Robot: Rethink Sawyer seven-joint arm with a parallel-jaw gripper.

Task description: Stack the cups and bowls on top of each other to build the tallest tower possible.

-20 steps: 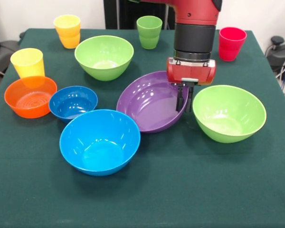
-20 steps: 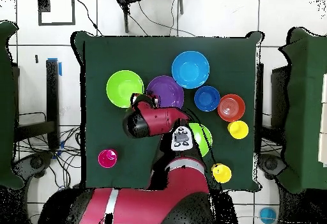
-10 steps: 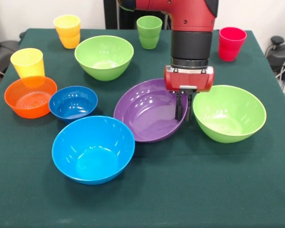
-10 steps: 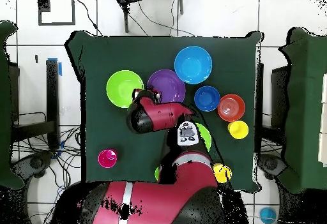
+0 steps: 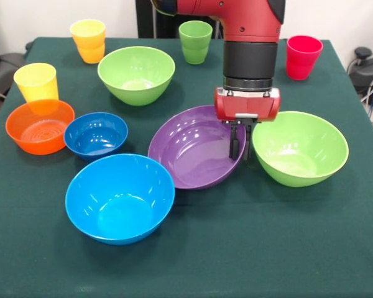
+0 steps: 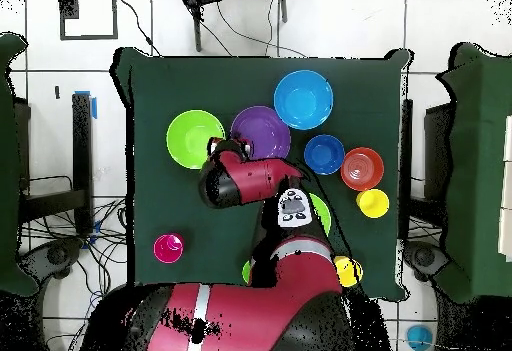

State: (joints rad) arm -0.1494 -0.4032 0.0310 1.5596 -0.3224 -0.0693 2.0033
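front view: my fingers [image 5: 239, 140] clamped on right rim of purple bowl [image 5: 193, 146], centre of desk [image 5: 236, 248], just beside green bowl [image 5: 301, 149]. judgement: keep pinch firm, lift level, carry over large blue bowl [image 5: 119, 198], lower centred so it nests.

A dark green tablecloth [image 5: 286, 248] covers the table. In the overhead view, white floor tiles [image 6: 330, 27] surround it, loose cables [image 6: 60, 237] trail at nine o'clock, and a blue round object [image 6: 420, 337] lies at four o'clock.
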